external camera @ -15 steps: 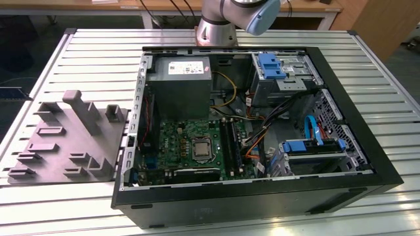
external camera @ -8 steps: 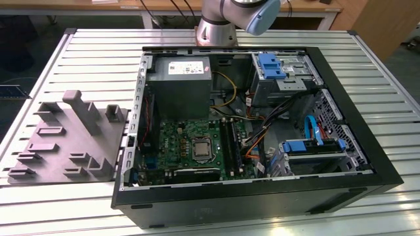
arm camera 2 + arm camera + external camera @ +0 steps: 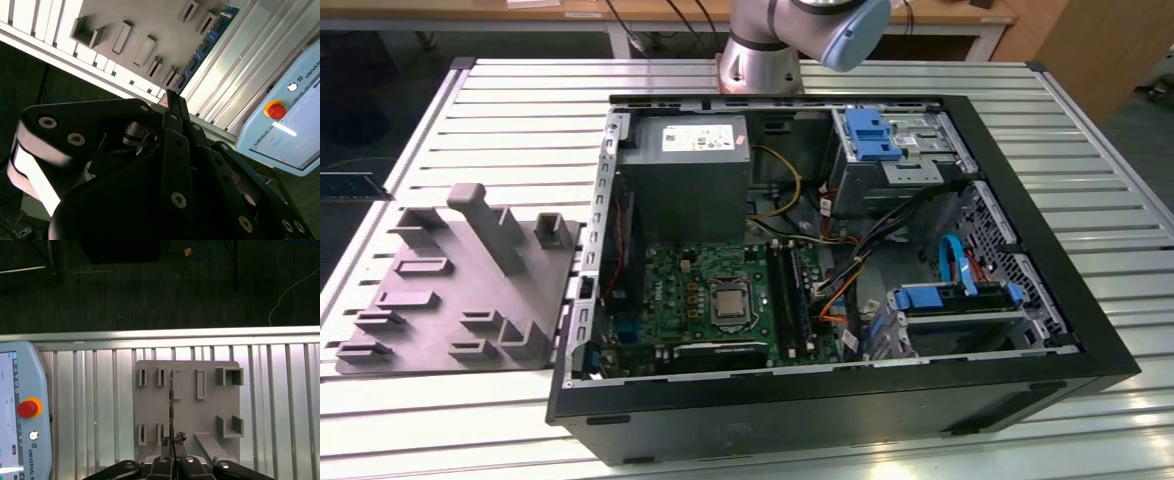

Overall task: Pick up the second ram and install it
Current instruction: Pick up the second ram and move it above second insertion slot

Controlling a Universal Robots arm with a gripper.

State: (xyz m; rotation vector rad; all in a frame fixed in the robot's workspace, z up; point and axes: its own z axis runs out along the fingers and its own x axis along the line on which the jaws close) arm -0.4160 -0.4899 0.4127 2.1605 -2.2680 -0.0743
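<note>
the claw (image 3: 173, 441) is pinched narrow on one end of the second ram (image 3: 204, 46), which sticks straight out beyond its tips. in both wrist views the stick hangs above the grey tray (image 3: 187, 415) on the slatted tabletop (image 3: 100, 405).

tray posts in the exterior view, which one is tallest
The sloped post at the tray's end nearer the arm's base; every other post stands lower.
</note>
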